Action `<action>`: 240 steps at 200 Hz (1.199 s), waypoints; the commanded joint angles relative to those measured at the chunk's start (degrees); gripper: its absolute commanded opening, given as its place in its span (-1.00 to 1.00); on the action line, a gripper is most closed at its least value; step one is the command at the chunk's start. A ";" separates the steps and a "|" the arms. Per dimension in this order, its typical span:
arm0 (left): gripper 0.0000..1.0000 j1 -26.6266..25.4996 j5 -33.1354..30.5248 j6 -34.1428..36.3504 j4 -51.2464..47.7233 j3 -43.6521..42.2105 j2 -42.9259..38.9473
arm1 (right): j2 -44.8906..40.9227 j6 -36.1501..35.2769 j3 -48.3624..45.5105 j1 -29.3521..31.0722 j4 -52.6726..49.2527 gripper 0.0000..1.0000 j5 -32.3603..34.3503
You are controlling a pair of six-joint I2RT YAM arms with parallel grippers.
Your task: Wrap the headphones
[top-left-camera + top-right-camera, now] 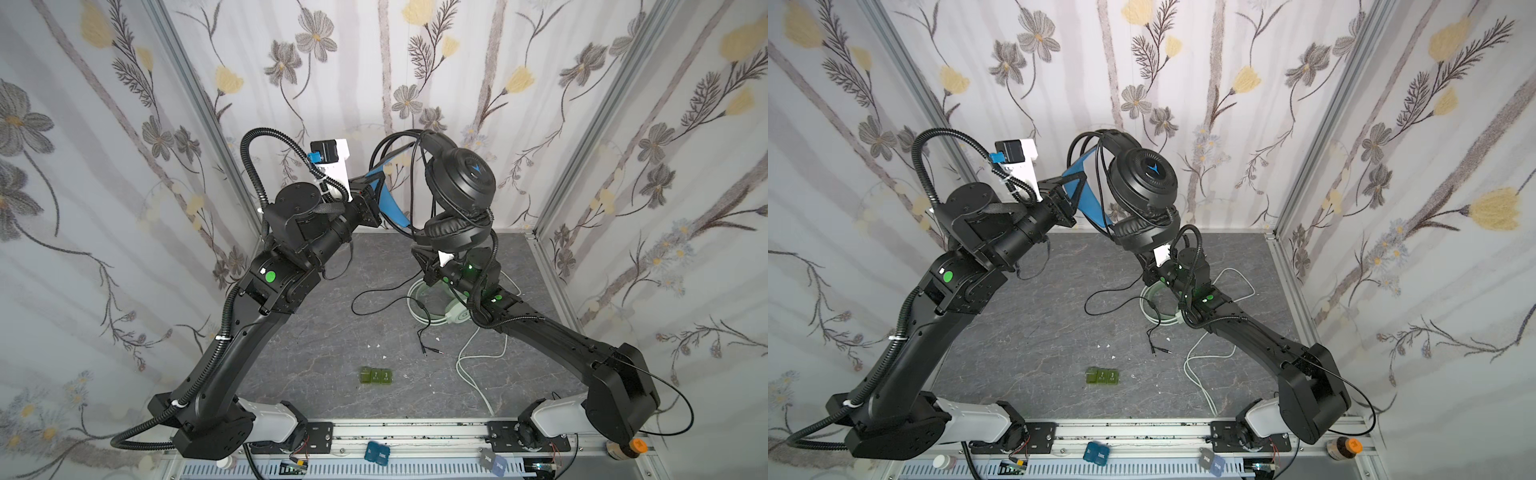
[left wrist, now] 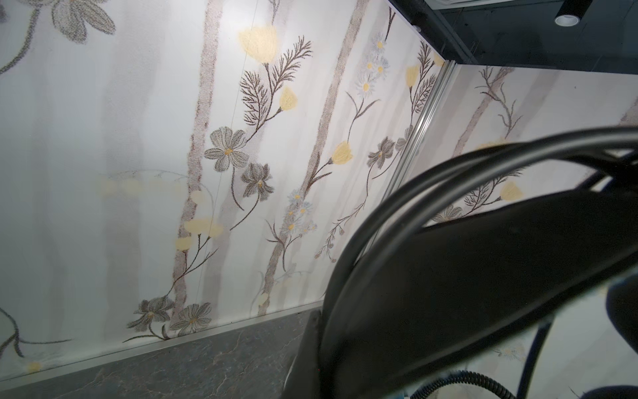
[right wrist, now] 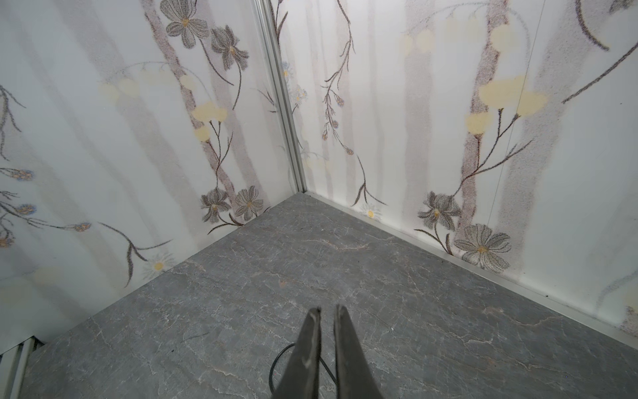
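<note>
Your left gripper [image 1: 376, 185] is clamped on the black headphones [image 1: 463, 174] by the blue headband at upper centre, letting the cable [image 1: 353, 306] hang free for winding. Your right gripper [image 3: 327, 309] has its fingers nearly together, apparently empty. The mint headphones [image 1: 432, 309] lie right of centre.

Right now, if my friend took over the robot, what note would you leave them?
Left gripper: shut on the blue headband of the black headset, holding it up.
Right gripper: nearly shut under the headset; grip on the black cable unclear.
Done: some black cable loops hang over the headband; the rest trails on the table.
Mint-green headset lies on the table under the right arm, whitish-green cable loose.
Left: finish the black one, then wrap the green.
</note>
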 commanded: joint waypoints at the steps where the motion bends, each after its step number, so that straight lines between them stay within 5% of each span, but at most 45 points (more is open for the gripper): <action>1: -1.00 0.33 -0.29 -4.84 8.05 0.85 0.07 | 0.43 0.93 -0.21 0.00 3.70 -0.78 -1.34; 89: -1.00 2.77 -3.37 -11.45 11.36 -1.92 -1.22 | -0.78 -0.09 -1.88 0.61 2.43 -1.00 -2.41; 147: -1.00 4.23 -12.12 -18.75 11.89 -3.03 0.55 | -1.38 -7.35 0.36 6.91 -8.75 -1.00 6.15; 240: -1.00 9.23 -18.20 -10.91 6.37 -1.31 4.11 | -8.20 -11.88 -3.02 16.85 -19.49 -1.00 13.93</action>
